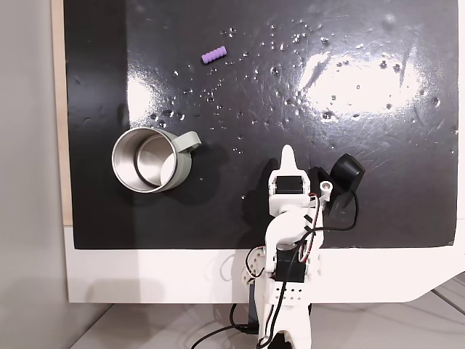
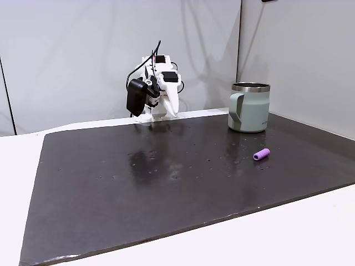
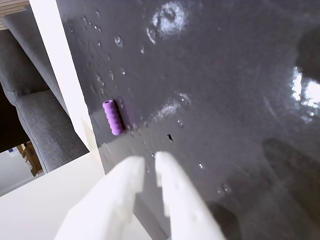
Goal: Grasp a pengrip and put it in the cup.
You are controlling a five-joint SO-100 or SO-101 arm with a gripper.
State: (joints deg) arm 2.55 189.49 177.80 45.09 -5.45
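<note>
Wrist view shows the gripper (image 3: 150, 165) nearly closed and empty, well apart from the pengrip (image 3: 113, 117) lying loose on the glossy tabletop (image 3: 225, 100) far from the cup (image 1: 151, 160), so a narrow approach could nudge it rolling away.

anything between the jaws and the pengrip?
Nothing: bare black mat between gripper and pengrip in a fixed view; cup sits off to the side.

Pengrip (image 1: 213, 54): small purple ribbed cylinder, on its side on black mat, well apart from cup (image 1: 152, 160), upright, grey-green, steel-lined, empty.
</note>
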